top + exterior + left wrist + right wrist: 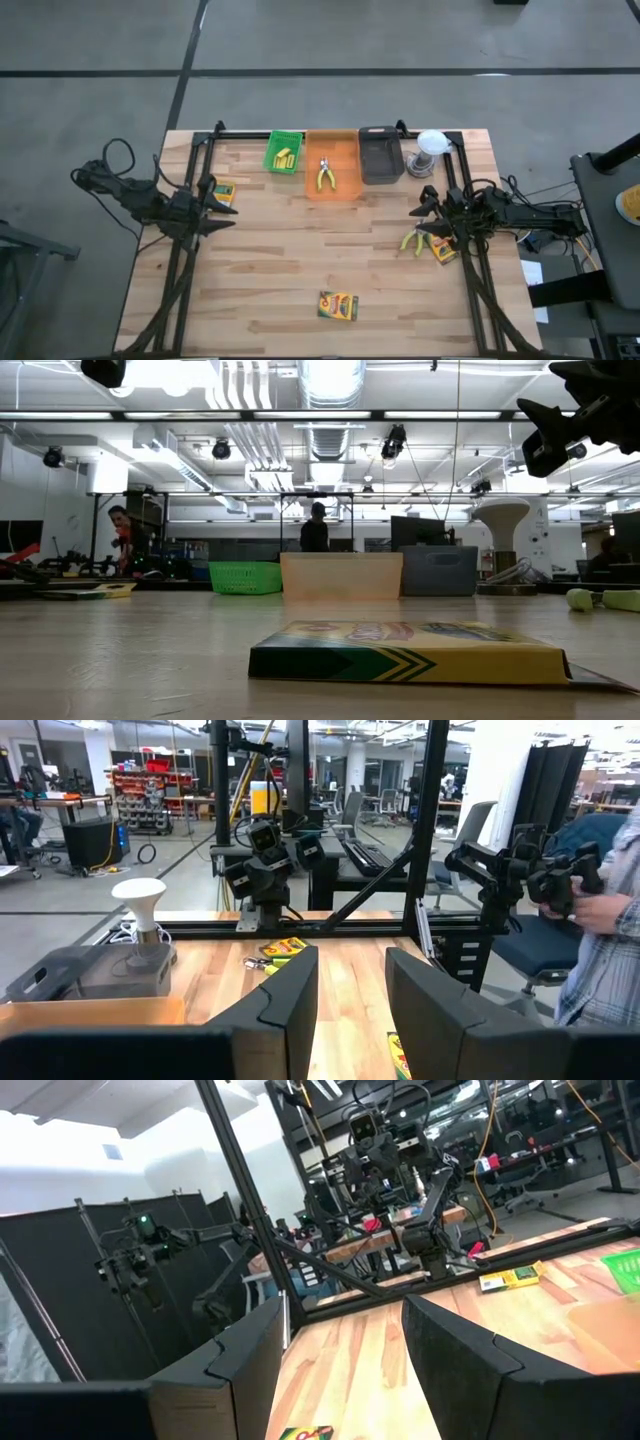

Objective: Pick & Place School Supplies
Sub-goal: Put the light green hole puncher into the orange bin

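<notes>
crayon box, near: flat yellow box point(338, 305) with green edge, lying alone on the desk point(300, 260), near edge, about centre; closest thing in the low view point(410, 651)
crayon box, left: second box point(222, 192) at the left side of the desk, just beside the left pincer; seen far off in the right wrist view point(510, 1277)
crayon box, right: third box point(443, 249) at the right side, partly under the right arm
pliers, loose: yellow-handled pair point(413, 240) on the desk just left of the right-side box, touching or nearly so; handles show at the right edge of the low view point(603, 599)
pliers, in tray: second pair point(324, 175) lying inside the orange tray point(334, 190)
yellow blocks: short blocks point(285, 157) inside the green tray point(284, 137), far left of the tray row
trays: green, orange, black point(380, 155) side by side along the far edge, left to right
white round object: point(431, 145) just right of the black tray, far right
left pincer: point(218, 205) over the left side of the desk, raised, fingers point(275, 1005) partly open, holding nothing
right pincer: point(425, 215) over the right side, above the loose pliers and box, fingers point(245, 1355) about half open, holding nothing
background: people stand in the room beyond the desk; a hand and sleeve point(600, 920) show at the side of the left wrist view
</notes>
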`<action>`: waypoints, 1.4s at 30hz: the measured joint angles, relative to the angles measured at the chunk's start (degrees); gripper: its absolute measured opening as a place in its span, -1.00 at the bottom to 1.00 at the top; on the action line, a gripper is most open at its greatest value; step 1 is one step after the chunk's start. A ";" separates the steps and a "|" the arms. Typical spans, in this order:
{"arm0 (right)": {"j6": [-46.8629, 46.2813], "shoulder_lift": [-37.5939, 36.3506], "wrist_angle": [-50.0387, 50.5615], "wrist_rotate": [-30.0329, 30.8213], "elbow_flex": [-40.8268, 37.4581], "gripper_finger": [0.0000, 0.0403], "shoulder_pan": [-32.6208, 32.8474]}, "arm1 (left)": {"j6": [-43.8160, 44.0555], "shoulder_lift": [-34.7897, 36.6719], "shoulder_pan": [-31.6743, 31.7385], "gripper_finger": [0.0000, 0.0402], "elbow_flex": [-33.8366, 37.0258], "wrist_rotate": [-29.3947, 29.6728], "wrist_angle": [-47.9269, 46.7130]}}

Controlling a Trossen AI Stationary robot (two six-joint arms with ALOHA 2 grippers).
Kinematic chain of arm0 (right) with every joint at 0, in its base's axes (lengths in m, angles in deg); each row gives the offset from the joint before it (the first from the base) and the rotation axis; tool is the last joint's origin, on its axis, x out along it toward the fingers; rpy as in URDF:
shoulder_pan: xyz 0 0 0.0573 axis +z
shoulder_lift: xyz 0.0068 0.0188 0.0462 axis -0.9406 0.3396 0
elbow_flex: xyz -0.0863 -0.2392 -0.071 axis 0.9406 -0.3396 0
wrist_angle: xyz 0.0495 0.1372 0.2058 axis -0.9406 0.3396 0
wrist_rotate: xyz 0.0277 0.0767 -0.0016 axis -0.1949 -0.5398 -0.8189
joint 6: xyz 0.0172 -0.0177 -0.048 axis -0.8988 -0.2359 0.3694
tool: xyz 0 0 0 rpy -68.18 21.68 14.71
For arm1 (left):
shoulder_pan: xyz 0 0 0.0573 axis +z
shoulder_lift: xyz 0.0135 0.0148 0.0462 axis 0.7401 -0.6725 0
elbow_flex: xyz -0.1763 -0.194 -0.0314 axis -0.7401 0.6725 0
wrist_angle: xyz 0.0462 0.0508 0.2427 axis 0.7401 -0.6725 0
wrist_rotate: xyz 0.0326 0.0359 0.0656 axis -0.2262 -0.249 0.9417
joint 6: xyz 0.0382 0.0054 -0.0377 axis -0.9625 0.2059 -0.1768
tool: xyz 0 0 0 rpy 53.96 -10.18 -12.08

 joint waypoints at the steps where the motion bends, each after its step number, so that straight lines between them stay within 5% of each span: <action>1: 0.10 0.00 -0.04 0.10 -0.02 0.00 0.02 | -0.02 0.00 -0.01 -0.38 0.00 0.00 0.00; 5: 7.12 0.01 -0.02 3.90 -0.01 0.00 0.00 | -0.02 0.00 -0.01 -0.38 0.00 0.00 0.00; 10: 4.20 1.09 0.42 6.30 0.06 0.00 0.02 | -0.02 0.00 0.00 -0.38 0.00 0.01 0.02; 19: -1.47 6.71 17.86 19.90 10.73 0.00 0.02 | -0.02 0.00 -0.01 -0.38 0.00 0.01 0.02; 26: -12.51 17.19 36.11 30.11 24.43 0.00 0.02 | -0.02 0.00 -0.02 -0.38 0.00 0.00 0.02; 42: -48.32 45.41 72.62 31.84 52.24 0.00 0.02 | -0.02 0.00 -0.02 -0.38 0.00 0.02 0.02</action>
